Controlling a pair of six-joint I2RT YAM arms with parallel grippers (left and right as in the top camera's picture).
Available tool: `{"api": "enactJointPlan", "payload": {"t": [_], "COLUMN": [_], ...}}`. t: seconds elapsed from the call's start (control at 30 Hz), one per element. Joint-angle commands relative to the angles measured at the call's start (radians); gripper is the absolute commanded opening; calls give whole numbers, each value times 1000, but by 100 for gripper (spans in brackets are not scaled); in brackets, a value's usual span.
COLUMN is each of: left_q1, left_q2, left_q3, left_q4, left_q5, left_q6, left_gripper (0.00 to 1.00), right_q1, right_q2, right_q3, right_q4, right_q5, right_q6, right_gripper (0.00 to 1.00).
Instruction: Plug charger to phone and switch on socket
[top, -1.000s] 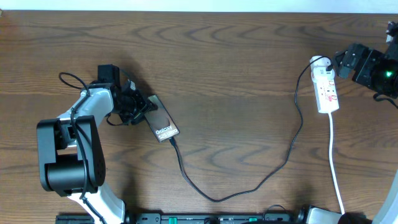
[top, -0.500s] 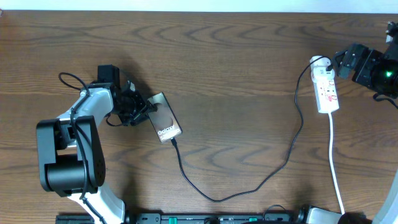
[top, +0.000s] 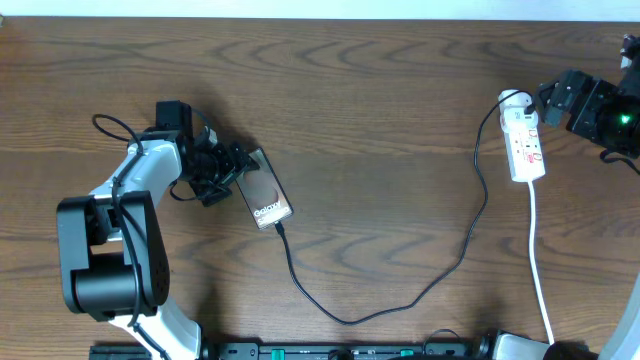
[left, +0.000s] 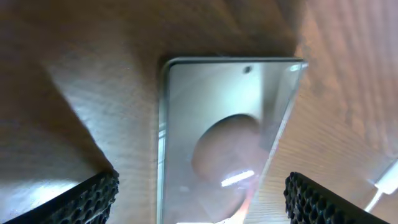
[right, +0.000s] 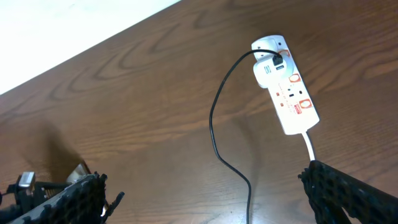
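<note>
The phone (top: 265, 192) lies face up at the left of the desk (top: 380, 90). It sits slanted between the fingers of the left end effector (top: 232, 176), which is spread wide. In the left wrist view a strip of bare wood shows beside the phone's left edge, so it looks straddled, not gripped.

The charger (top: 345, 318) meets the phone's lower edge with its plug tip (top: 277, 227), which looks seated, though the overhead view is too small to be sure. From there the cable loops slack across the middle and rises to the adapter (right: 267, 67) in the top outlet of the socket (top: 527, 148) at the far right.

The right end effector (top: 548, 98), also wide apart, hovers well above the socket, not touching it.

The step in hand is probably letting go of the phone and drawing the left end effector away. The switch would go best with the right fingers brought together into one narrow tip. That tip should come straight down on the red switch mark (right: 300, 108), clear of the adapter and cable. The strip looks light and may slide or tip, so the press should be vertical and gentle, with no sideways push.
</note>
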Motion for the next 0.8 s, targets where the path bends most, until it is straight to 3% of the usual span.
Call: {"api": "enactJointPlan", "payload": {"t": [0.0, 0.2, 0.27, 0.43, 0.77], "left_q1": [5, 5, 5, -5, -13], "left_q2": [-52, -302, -391, -521, -574], "left_q3": [-13, 35, 43, 78, 124], "left_q4": [-48, -91, -117, -227, -236], "left_q5": [-121, -121, -129, -306, -477], "left_q6": [63, 242, 316, 417, 418], "left_gripper": [89, 89, 95, 98, 99], "right_q1": [7, 7, 7, 7, 61], "right_q2": [2, 3, 7, 26, 95], "right_q3": [-5, -5, -5, -6, -8], "right_q4": [11, 16, 16, 4, -37], "right_q5": [-9, -9, -9, -10, -10], "right_q6": [3, 3, 3, 3, 3], "right_gripper": [99, 99, 99, 99, 99]}}
